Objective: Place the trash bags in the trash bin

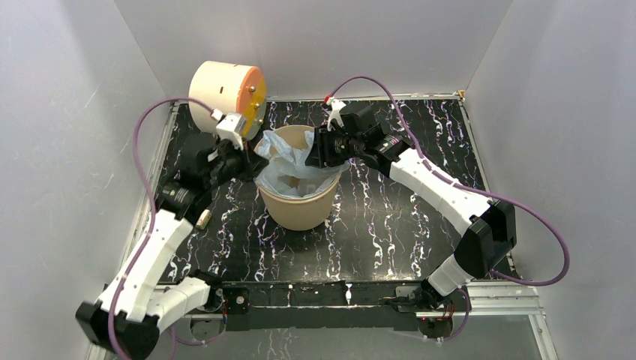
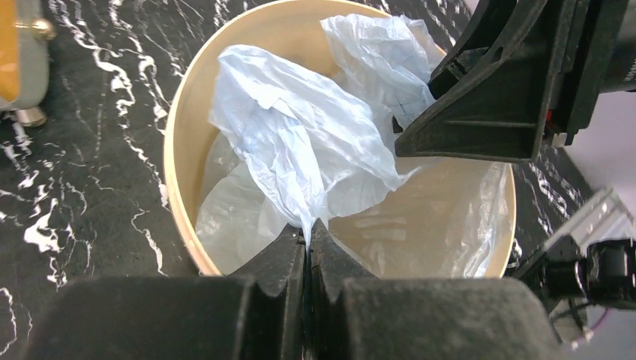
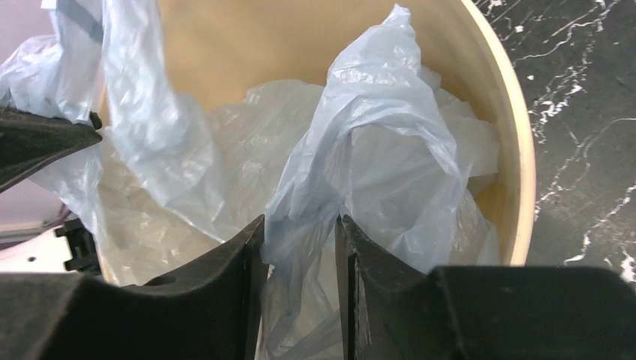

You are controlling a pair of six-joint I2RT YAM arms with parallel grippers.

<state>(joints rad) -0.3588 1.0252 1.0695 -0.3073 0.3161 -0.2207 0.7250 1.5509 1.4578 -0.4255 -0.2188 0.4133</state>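
Note:
The pale blue trash bag (image 1: 289, 169) lies crumpled in the mouth of the tan trash bin (image 1: 296, 210), part of it lining the inside and part bunched above the rim. My left gripper (image 2: 308, 232) is at the bin's left rim (image 2: 176, 150), shut on a twisted fold of the bag (image 2: 300, 127). At the opposite side, my right gripper (image 3: 300, 225) has its jaws apart, and a hanging fold of the bag (image 3: 390, 135) sits loosely between them. In the top view the left gripper (image 1: 251, 161) and right gripper (image 1: 319, 154) face each other across the bin.
A cream drum with an orange face (image 1: 225, 94) lies on its side at the back left, just behind the left arm. The bin stands mid-table on the black marbled surface (image 1: 390, 225). White walls close in the back and both sides.

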